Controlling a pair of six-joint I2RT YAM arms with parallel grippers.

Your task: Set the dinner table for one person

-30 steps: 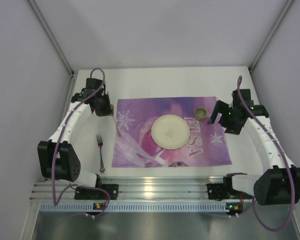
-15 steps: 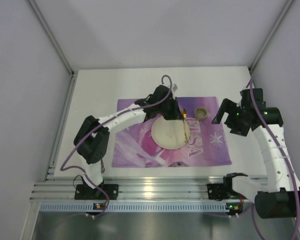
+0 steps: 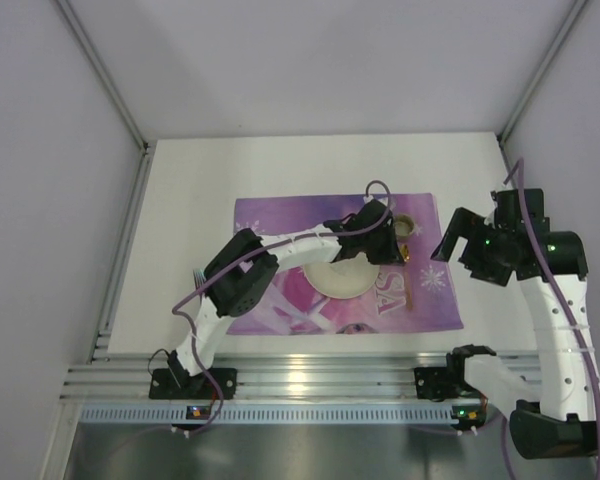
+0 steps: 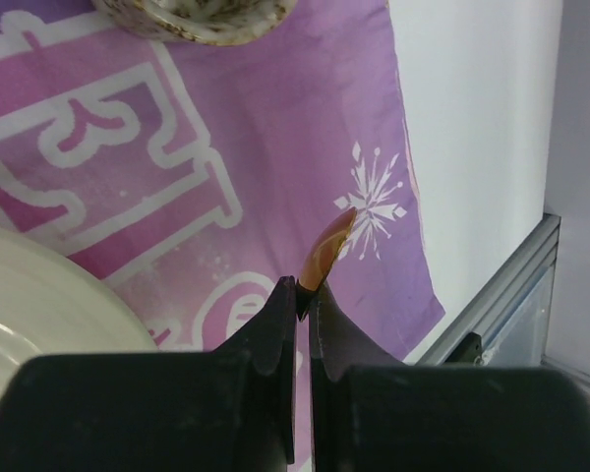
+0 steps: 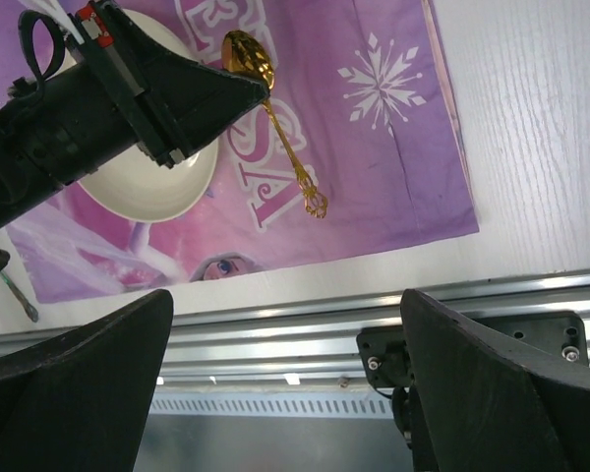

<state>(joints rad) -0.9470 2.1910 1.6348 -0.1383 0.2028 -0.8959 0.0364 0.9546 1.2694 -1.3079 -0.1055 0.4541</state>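
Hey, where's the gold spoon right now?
In the right wrist view, the gold spoon is pinched in the left gripper, over the purple placemat just right of the white plate.

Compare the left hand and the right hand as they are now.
The left hand is shut on the gold spoon near its bowl; the right hand is open and empty. The left hand sits over the purple placemat beside the plate; the right hand hangs near the mat's right edge. Both are black two-finger hands.
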